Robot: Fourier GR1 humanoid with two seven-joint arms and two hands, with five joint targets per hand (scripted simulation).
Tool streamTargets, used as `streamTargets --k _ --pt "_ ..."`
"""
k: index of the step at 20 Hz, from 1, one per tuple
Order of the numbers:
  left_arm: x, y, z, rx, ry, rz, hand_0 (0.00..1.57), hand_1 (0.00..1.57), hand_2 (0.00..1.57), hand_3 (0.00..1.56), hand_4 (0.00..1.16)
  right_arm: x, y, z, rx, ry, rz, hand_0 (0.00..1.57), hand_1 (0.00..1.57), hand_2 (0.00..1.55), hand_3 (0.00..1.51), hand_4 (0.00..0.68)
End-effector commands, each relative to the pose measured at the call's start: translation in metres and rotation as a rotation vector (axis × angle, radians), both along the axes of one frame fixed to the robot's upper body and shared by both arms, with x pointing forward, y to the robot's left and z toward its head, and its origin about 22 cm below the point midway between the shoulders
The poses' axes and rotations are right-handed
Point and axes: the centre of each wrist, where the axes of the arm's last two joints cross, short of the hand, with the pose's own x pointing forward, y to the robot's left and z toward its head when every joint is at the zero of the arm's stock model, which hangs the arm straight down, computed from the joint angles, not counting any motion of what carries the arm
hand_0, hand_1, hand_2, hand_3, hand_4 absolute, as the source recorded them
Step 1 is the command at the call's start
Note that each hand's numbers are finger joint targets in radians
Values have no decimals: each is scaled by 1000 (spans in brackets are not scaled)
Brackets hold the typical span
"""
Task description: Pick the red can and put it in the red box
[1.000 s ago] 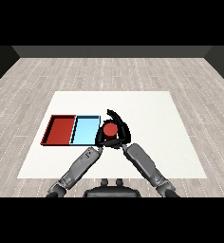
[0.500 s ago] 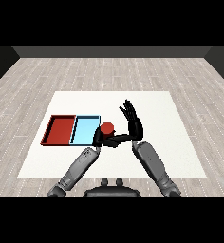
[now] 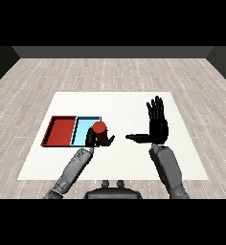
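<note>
Since the earlier frame, the right hand (image 3: 157, 125) is drawn away rightward, fingers spread. The red cylindrical can (image 3: 99, 131) is clasped by the left hand (image 3: 98, 140) at the light blue tray (image 3: 87, 119); the red tray (image 3: 60, 131) is next.

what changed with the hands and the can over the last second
The right hand let go of the red can and swung away to the right, fingers straight and spread. The can now sits in the left hand, which curls round it and has carried it left, by the light blue tray. The red tray and the blue one stayed put.
</note>
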Motion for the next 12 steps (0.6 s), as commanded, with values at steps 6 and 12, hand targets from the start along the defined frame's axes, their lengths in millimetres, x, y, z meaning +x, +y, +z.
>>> streamTargets --k 6,12 --pt "9 67 47 112 -65 113 1571 1571 1557 1458 1112 -14 -76 -57 -23 101 -135 0 0 0 0 0" --pt "13 99 42 240 -69 211 1571 1571 1550 1416 1135 -31 -90 -103 -65 237 -150 0 0 0 0 0"
